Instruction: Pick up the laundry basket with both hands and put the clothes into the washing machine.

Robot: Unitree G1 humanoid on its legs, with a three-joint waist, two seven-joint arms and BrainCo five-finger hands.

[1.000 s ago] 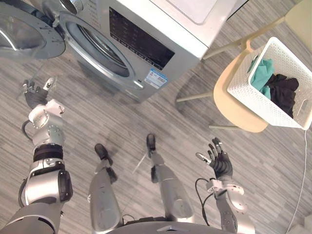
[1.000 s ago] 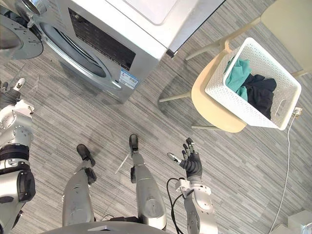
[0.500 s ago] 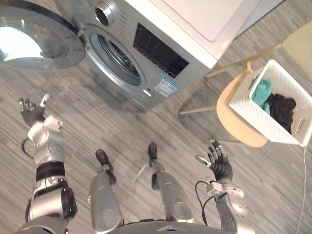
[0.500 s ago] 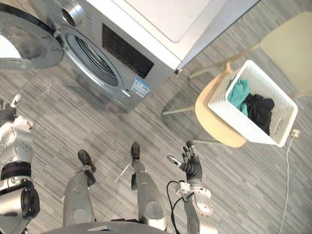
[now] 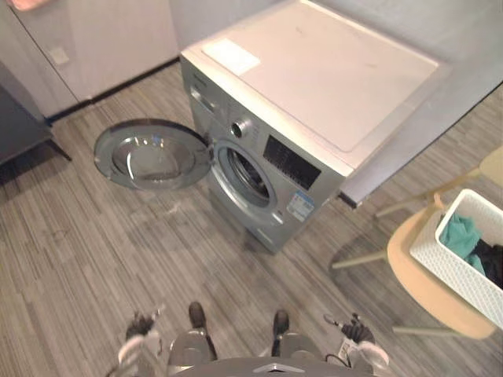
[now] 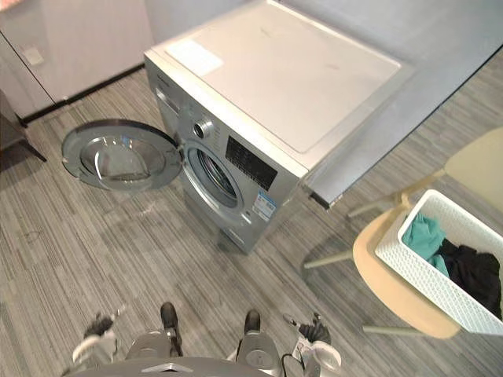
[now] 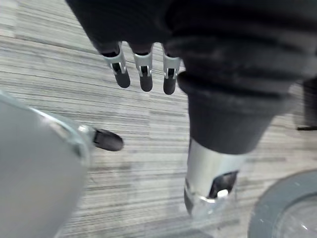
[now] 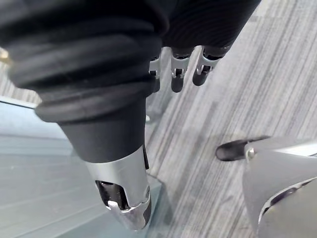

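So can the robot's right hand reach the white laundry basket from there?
Probably not yet. The right hand hangs low by the robot, and the laundry basket sits on the chair off to its right with bare floor between. Nothing blocks it; it looks too far.

Grey striped plank floor [image 5: 71,236]. Pale wall [image 5: 102,35] far left, dark skirting [image 5: 118,85] along base. Pale wooden chair [image 5: 424,290] standing at right.
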